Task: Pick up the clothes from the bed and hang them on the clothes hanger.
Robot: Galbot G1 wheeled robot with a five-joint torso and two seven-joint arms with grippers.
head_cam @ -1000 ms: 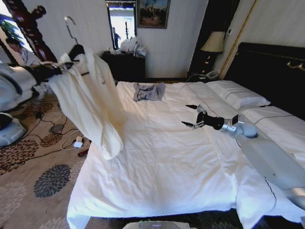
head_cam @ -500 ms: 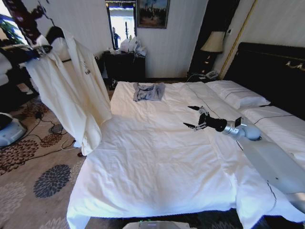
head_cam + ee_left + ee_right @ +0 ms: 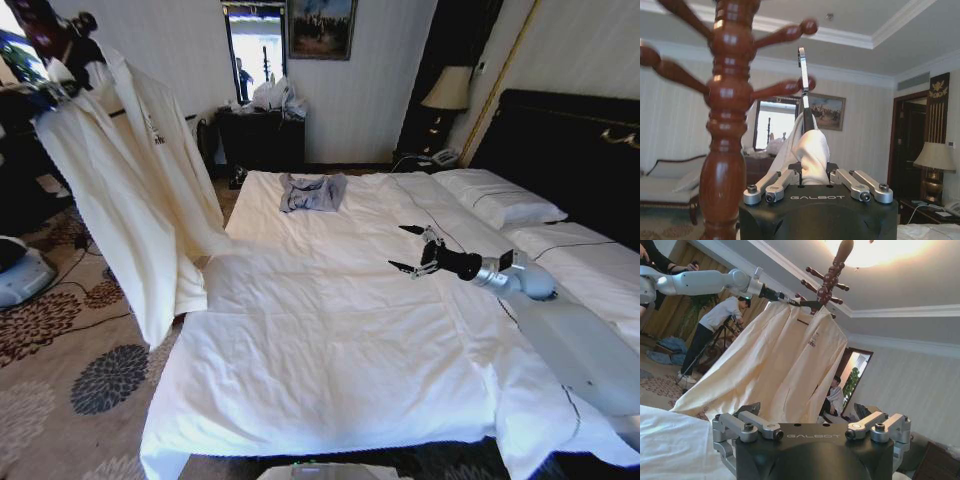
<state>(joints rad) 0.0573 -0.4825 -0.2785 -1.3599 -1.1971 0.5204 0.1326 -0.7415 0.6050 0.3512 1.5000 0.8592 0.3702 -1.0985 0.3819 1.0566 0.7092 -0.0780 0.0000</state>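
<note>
The clothes (image 3: 135,190), a cream long-sleeved shirt, hang clear of the bed (image 3: 330,340) at the far left, draped on the black clothes hanger (image 3: 807,303). My left gripper (image 3: 60,88) is shut on the fabric-covered hanger, holding it up beside a reddish-brown wooden pole stand (image 3: 722,125). The hanger's silver hook (image 3: 802,70) points upward close to one of the stand's pegs. In the left wrist view, cream fabric (image 3: 812,150) sits between that gripper's fingers. My right gripper (image 3: 415,250) hovers open over the middle right of the bed, holding nothing.
A small folded grey-blue garment (image 3: 312,192) lies at the far end of the bed. Pillows (image 3: 500,205) and a black headboard (image 3: 560,150) are on the right. A dark dresser (image 3: 265,135) stands by the back wall. Cables and a white machine base (image 3: 20,275) lie on the patterned carpet at left.
My left arm has carried the hanger and shirt further left and higher, off the bed's edge and up to the wooden stand. The right gripper has barely moved.
</note>
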